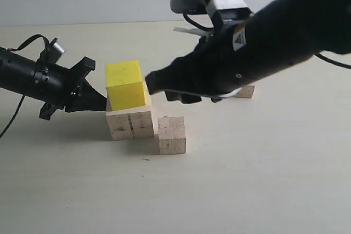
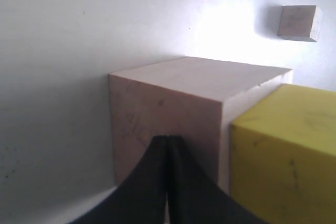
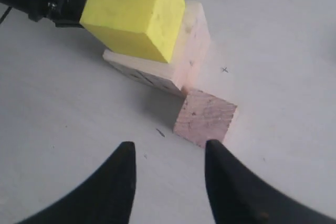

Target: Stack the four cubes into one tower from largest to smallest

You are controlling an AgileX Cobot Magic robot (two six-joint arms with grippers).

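Yellow cube [image 1: 125, 83] sits on the large wood cube [image 1: 130, 124], centre-left in the exterior view; medium wood cube [image 1: 172, 135] just beside, lower right. Left wrist view: left gripper [image 2: 167, 182] pressed together, tips against the large cube. Right wrist view: right gripper [image 3: 168, 163] spread, empty, medium cube just ahead; this gripper judged the nearer

Yellow cube [image 1: 125, 83] atop large wood cube [image 1: 130, 123]
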